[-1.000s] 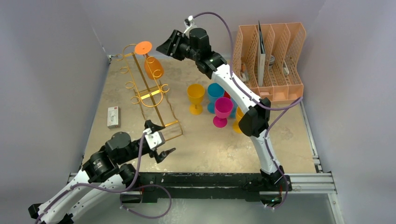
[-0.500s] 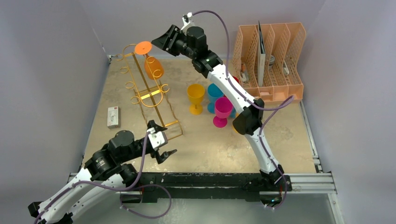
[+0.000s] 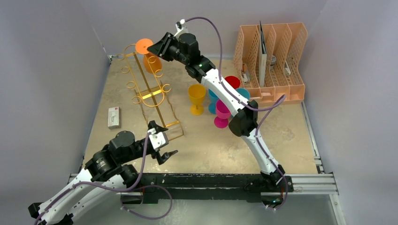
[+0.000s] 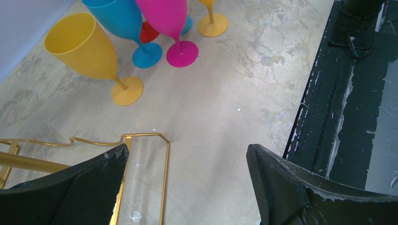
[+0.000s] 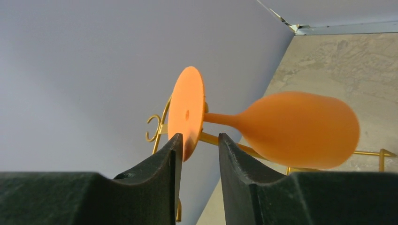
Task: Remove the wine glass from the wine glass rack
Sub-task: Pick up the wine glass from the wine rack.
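Observation:
The orange wine glass point(image 3: 151, 64) hangs upside down by its stem on the top of the gold wire wine glass rack point(image 3: 148, 96), its round foot point(image 3: 142, 47) uppermost. My right gripper point(image 3: 153, 47) is high at the rack's top. In the right wrist view its narrowly open jaws point(image 5: 199, 138) straddle the lower rim of the foot point(image 5: 187, 110); the rim lies against the left finger, with a gap to the right one. The bowl point(image 5: 300, 129) points right. My left gripper point(image 3: 163, 138) is open and empty, well above the table near the rack's base.
Yellow point(image 3: 196, 96), blue point(image 3: 215, 93), magenta point(image 3: 223, 111) and red point(image 3: 232, 82) goblets stand mid-table under the right arm. A peach file organiser point(image 3: 277, 56) stands at the back right. A small white box point(image 3: 113, 117) lies at the left. Grey walls close three sides.
My right gripper has moved left until its jaws reach the orange glass's foot. My left gripper shifted slightly to the right early on, then stayed still.

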You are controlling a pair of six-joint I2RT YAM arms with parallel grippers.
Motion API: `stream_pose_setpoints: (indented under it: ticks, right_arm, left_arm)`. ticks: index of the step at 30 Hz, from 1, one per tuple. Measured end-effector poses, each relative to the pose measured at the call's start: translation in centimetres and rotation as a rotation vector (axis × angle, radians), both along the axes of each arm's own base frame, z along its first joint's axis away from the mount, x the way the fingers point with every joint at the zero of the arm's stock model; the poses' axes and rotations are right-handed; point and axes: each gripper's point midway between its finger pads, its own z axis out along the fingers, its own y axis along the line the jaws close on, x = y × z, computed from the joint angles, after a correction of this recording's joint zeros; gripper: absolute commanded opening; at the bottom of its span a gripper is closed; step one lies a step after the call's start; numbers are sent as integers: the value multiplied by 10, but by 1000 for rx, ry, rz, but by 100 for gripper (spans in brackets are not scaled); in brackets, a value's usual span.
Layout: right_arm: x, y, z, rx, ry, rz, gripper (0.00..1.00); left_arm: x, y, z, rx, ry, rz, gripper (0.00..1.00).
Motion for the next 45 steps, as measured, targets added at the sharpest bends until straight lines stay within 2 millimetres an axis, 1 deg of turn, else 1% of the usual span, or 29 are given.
stream_pose_setpoints:
  ticks: [9,12,13,16,20,26,29,37,39,45]
  right_arm:
    - [4,2,6,30,-16,-21,12]
    - [4,2,6,34,-12,-22,2]
    - [4,2,7,36,-8,-22,0]
    - [3,3,8,47,1,-21,0]
    - [2,1,19,70,-19,-27,0]
    - [5,0,15,65,-5,-47,0]
    - [3,-3,17,61,-1,-51,0]
    - [-8,-9,42,80,-20,-42,0]
    - [-9,-10,44,80,-21,-43,0]
    - [-9,-12,40,67,-20,-45,0]
  left_arm:
    - [0,0,0,0,0,0,96]
    - [0,0,0,0,0,0,96]
    - [0,0,0,0,0,0,96]
    - [0,0,0,0,0,0,96]
    - [0,0,0,1,0,0,96]
    - [0,0,0,1,0,0,97]
    - [0,0,0,1,0,0,97]
    - [0,0,-1,3,2,0,97]
    - [0,0,-1,4,3,0,97]
    - [0,1,-1,5,4,0,97]
